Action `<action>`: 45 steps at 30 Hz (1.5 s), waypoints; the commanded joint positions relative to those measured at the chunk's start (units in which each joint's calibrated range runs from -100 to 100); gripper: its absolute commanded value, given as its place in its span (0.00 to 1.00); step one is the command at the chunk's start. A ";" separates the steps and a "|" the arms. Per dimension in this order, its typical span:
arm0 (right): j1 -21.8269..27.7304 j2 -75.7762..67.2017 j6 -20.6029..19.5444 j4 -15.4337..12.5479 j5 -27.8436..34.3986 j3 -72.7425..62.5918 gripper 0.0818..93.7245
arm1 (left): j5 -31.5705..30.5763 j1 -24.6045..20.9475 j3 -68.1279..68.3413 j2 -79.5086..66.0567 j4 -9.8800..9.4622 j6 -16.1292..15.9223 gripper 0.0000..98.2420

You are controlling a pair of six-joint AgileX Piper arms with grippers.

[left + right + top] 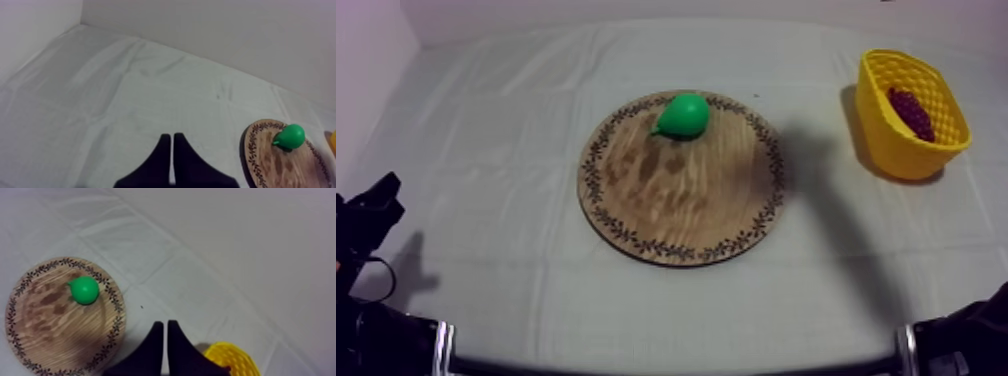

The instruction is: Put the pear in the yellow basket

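A green pear (685, 115) lies on the far part of the round wooden board (686, 210) at the table's middle. The yellow basket (896, 150) stands at the far right. My left gripper (381, 198) rests low at the left edge, well away from the board. In the left wrist view its fingers (171, 136) lie together as a narrow wedge over bare cloth, with the pear (291, 136) and board (272, 162) farther off. My right gripper (165, 323) is shut on nothing and hangs above the cloth between the board (50, 333) with its pear (84, 290) and the basket (232, 360).
A dark bunch of grapes (911, 112) lies inside the basket. The right arm (976, 335) shows as a black shape at the lower right edge. Bare grey-white cloth (496, 130) stretches around the board up to the back wall.
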 commanded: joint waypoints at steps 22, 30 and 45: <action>-6.77 27.25 20.25 -3.09 10.13 -22.89 0.00 | -0.01 0.00 0.00 0.00 -0.01 0.00 0.00; -10.40 33.43 21.24 -0.09 14.36 -25.47 0.00 | -0.01 0.00 0.00 0.00 -0.01 0.00 0.00; -12.70 47.92 19.40 1.55 31.00 -43.34 0.00 | -0.01 0.00 0.00 0.00 -0.01 0.00 0.00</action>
